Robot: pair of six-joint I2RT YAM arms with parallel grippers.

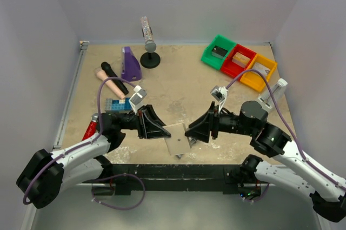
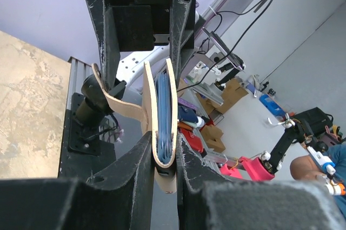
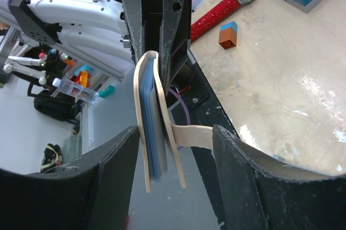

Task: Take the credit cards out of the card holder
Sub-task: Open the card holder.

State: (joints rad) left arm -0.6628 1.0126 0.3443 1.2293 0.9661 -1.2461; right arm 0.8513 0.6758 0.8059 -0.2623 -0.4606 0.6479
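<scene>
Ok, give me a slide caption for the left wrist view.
Left gripper pinching the card holder edge-on, blue inner layers showing between tan edges.

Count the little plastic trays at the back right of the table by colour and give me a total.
green tray: 1
red tray: 1
orange tray: 1
Total: 3
</scene>
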